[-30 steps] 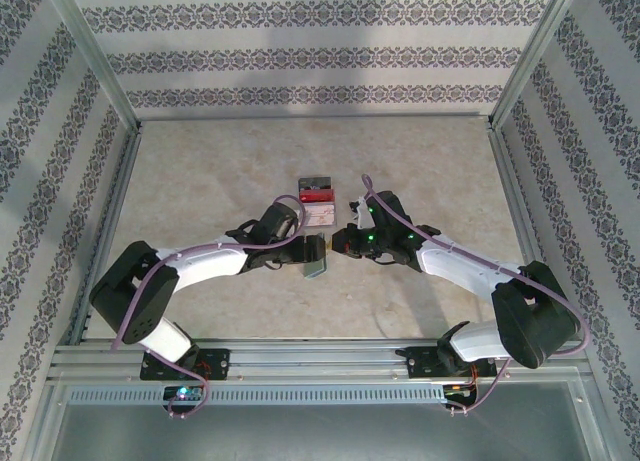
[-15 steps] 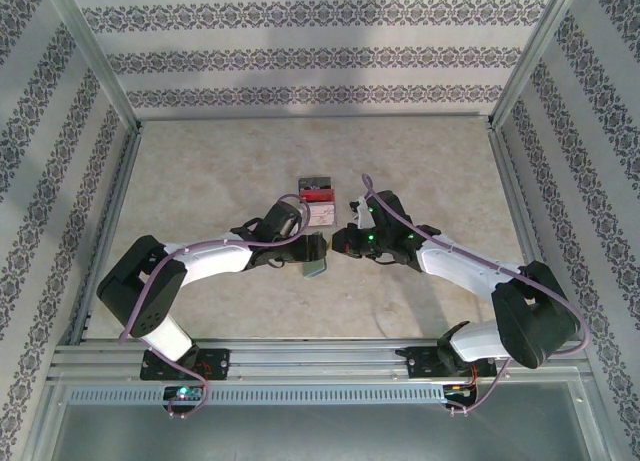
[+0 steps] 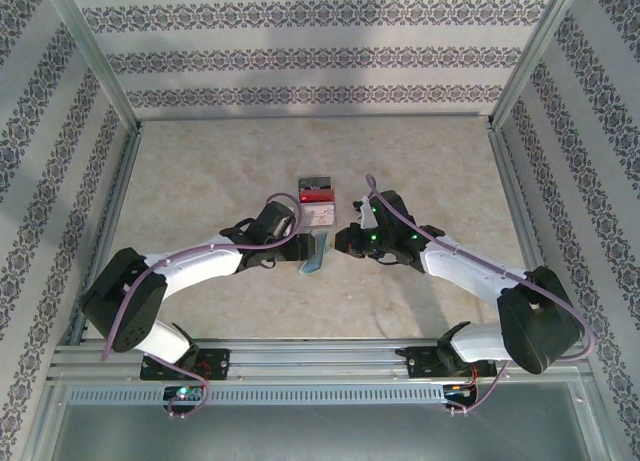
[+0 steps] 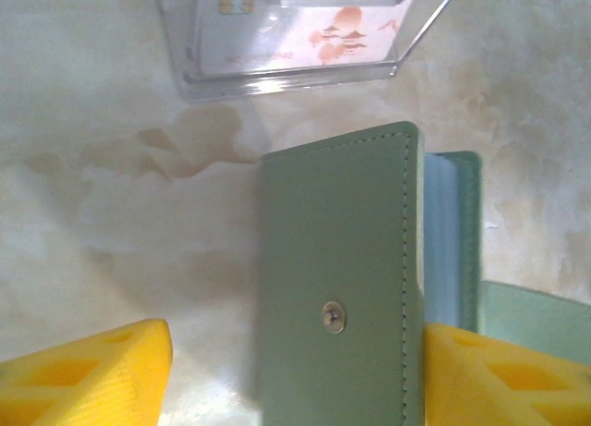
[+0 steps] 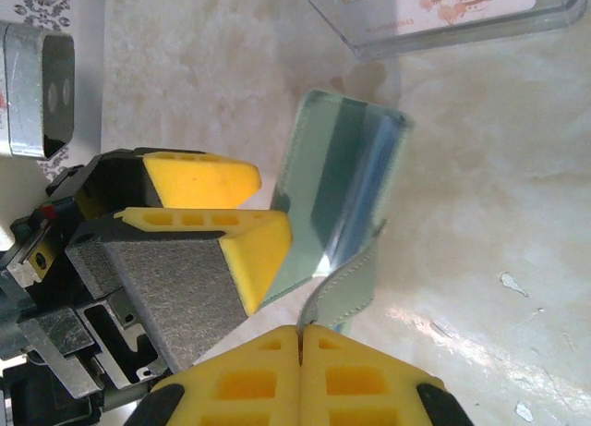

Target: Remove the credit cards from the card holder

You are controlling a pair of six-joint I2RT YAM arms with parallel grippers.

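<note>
The card holder stood on edge on the bench, partly spread, with its bluish inner pockets visible from the right wrist. The right end effector was closed, pinching 1 grey-green flap between its yellow pads. The left end effector was open around the other panel, 1 finger touching it and the other apart. Just beyond, a pale pinkish-white card lay in a clear case, with a red card just past that.
</note>
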